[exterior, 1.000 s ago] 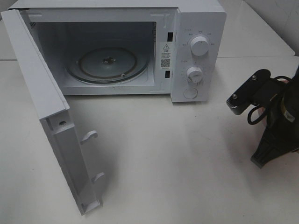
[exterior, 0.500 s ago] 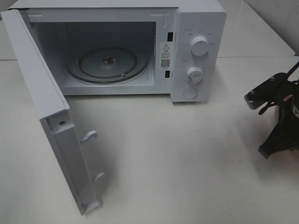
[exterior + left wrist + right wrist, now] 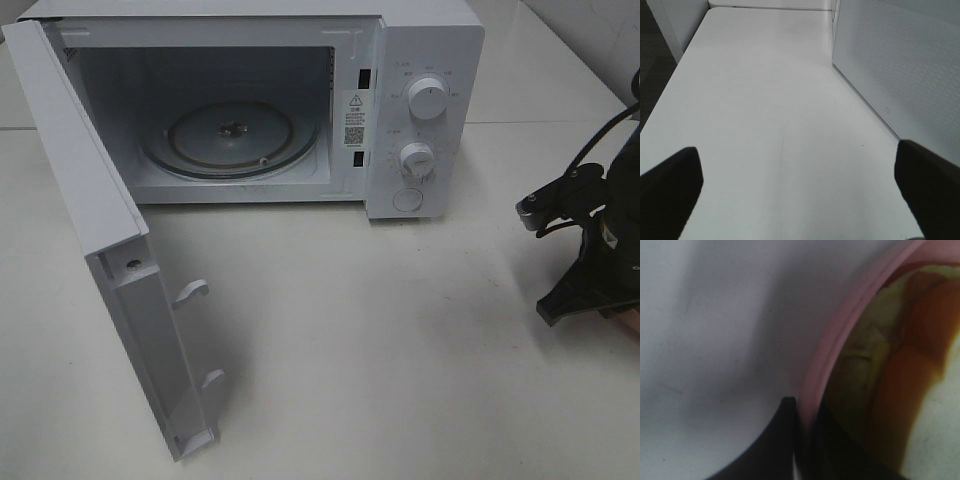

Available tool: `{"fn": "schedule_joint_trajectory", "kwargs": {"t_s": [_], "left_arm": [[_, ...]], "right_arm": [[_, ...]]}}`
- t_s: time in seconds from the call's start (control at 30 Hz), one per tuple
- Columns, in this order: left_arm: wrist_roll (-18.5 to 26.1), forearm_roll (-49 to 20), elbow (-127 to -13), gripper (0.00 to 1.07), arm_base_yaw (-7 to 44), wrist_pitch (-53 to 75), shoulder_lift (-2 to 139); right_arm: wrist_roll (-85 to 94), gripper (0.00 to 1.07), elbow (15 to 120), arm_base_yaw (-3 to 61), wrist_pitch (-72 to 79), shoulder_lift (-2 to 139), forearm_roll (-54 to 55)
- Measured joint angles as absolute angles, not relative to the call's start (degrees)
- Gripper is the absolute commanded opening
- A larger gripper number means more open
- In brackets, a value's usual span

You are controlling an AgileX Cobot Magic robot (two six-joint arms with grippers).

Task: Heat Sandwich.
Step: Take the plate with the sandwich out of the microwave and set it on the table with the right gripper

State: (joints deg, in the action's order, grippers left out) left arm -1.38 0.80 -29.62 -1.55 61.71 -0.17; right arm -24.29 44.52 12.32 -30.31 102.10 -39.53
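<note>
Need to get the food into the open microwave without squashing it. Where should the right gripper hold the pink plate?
By the rim. In the right wrist view the right gripper is already shut on the pink plate with one finger outside and one inside its thin raised lip. That edge-on pinch from the outer side keeps the jaws off the sandwich lying inside.

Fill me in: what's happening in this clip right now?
The microwave stands with its door swung wide and its glass turntable bare. At the table's right edge, the right claw is pinched shut on the rim of a pink plate carrying the sandwich. The left claw is open over bare table, holding nothing.
</note>
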Motion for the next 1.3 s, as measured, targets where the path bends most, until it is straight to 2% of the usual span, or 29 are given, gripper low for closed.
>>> {"fn": "schedule_joint_trajectory", "kwargs": {"t_s": [0.53,0.83,0.97,1.0,1.03,1.1,1.13,1.17,1.27,1.3], "left_arm": [[-1.38,0.8,-29.62,1.0,-1.55,61.71,-0.17],[-1.38,0.8,-29.62,1.0,-1.55,61.71,-0.17],[-1.38,0.8,-29.62,1.0,-1.55,61.71,-0.17],[-1.38,0.8,-29.62,1.0,-1.55,61.71,-0.17],[-1.38,0.8,-29.62,1.0,-1.55,61.71,-0.17],[-1.38,0.8,-29.62,1.0,-1.55,61.71,-0.17],[-1.38,0.8,-29.62,1.0,-1.55,61.71,-0.17],[-1.38,0.8,-29.62,1.0,-1.55,61.71,-0.17],[-1.38,0.8,-29.62,1.0,-1.55,61.71,-0.17],[-1.38,0.8,-29.62,1.0,-1.55,61.71,-0.17]], "right_arm": [[-24.81,0.05,44.92,12.32,-29.91,104.74,-39.99],[-24.81,0.16,44.92,12.32,-29.91,104.74,-39.76],[-24.81,0.35,45.78,12.32,-30.54,104.74,-38.67],[-24.81,0.35,45.78,12.32,-30.54,104.74,-38.67],[-24.81,0.46,46.29,12.32,-31.05,104.68,-37.82],[-24.64,0.56,46.81,12.32,-31.74,104.68,-36.78],[-24.64,0.56,46.81,12.32,-31.74,104.68,-36.78],[-23.95,0.66,46.98,12.32,-31.97,104.56,-35.35],[-19.42,0.75,46.98,12.32,-32.26,102.96,-31.0],[-19.42,0.75,46.98,12.32,-32.26,102.96,-31.0]]}}
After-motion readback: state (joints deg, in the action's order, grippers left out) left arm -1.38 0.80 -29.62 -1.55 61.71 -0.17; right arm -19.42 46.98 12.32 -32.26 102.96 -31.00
